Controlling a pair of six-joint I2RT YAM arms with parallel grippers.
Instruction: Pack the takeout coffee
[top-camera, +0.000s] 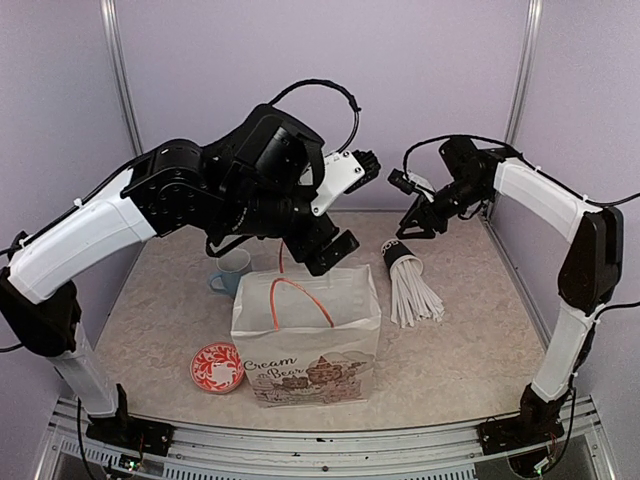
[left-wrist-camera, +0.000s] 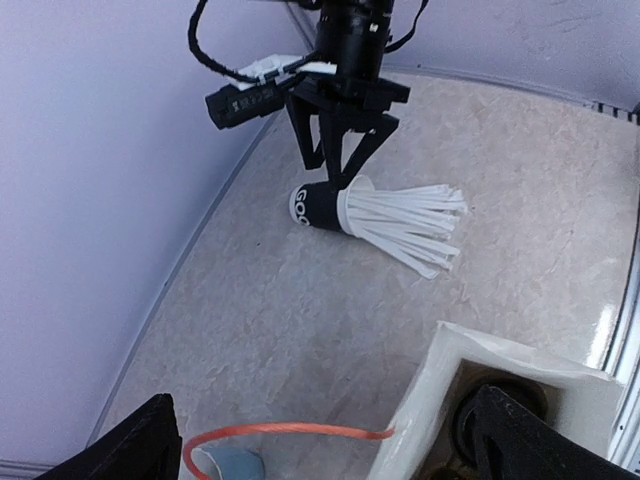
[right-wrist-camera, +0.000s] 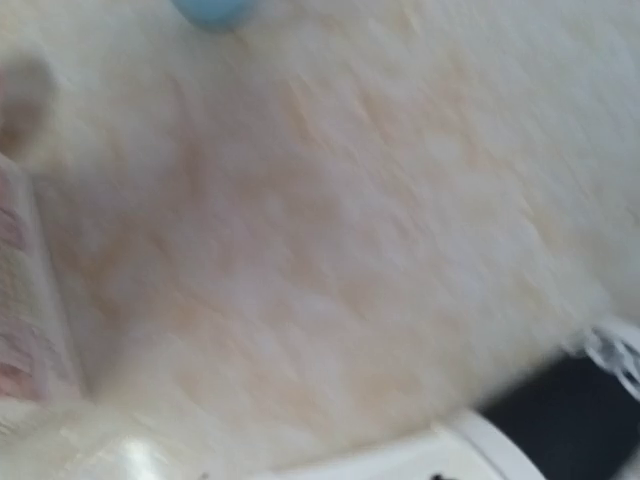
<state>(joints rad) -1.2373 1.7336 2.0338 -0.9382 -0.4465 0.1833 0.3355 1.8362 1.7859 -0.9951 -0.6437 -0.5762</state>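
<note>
The takeout coffee (left-wrist-camera: 488, 418) was seen only as a dark round shape down inside the open paper bag (top-camera: 308, 340), which was stood near the middle of the worktop (top-camera: 470, 345). The left gripper (top-camera: 330, 252) was held above the bag's mouth, its fingers (left-wrist-camera: 135, 445) spread wide and empty. The right gripper (left-wrist-camera: 338, 175) was poised over the toppled straw cup (left-wrist-camera: 318, 208) at the far right, its fingers drawn narrow with nothing held.

Probably a lab test cell: plain lilac walls (top-camera: 400, 60), aluminium frame rails (top-camera: 300, 445), marbled tabletop (top-camera: 470, 350)
</note>
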